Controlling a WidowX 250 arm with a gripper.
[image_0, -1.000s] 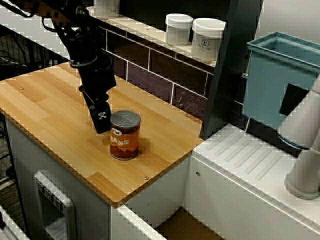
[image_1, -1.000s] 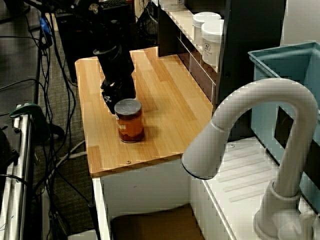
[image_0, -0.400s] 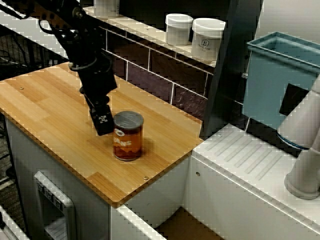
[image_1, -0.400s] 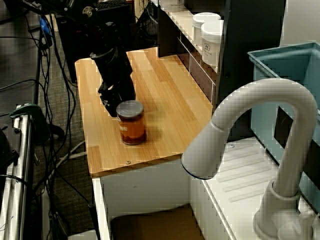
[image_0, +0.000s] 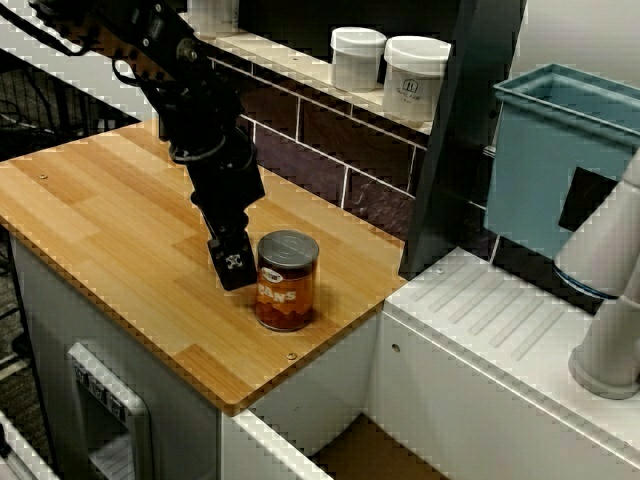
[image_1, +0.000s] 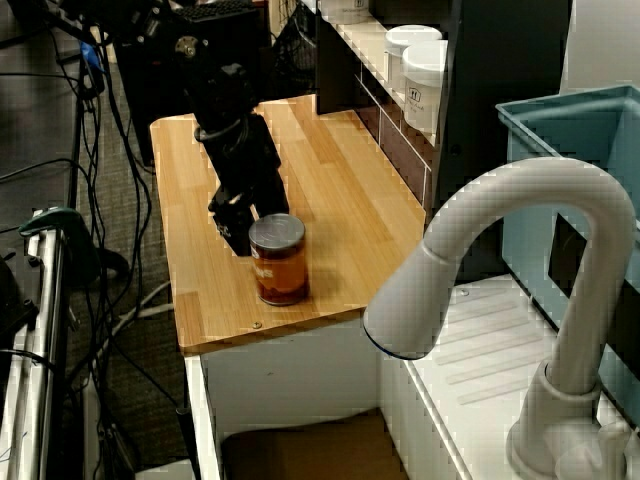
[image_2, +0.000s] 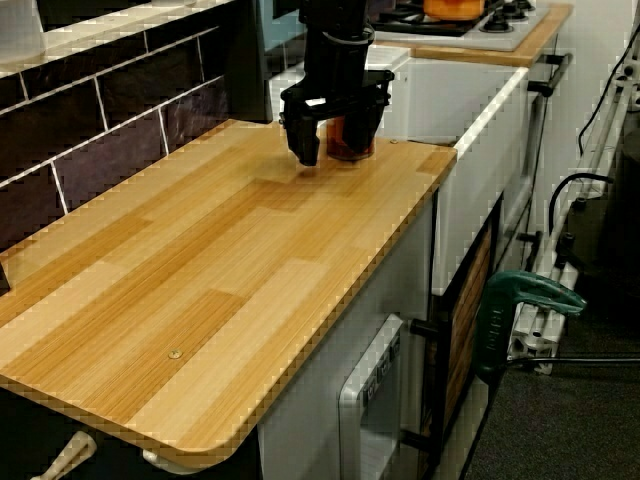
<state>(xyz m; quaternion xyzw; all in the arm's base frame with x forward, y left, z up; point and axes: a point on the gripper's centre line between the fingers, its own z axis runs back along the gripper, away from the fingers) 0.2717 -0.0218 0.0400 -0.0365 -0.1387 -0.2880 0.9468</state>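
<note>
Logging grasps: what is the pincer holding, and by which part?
The pincer is beside the tin can, fingers low near its side wall, can standing on the counter; they do not clamp it.

One view looks down from high before the bench; another looks along it past the faucet; a low third faces back. All share the hand.

One tin can stands on one wooden counter. Two white jars are in full view, with one teal bin and one white faucet.
</note>
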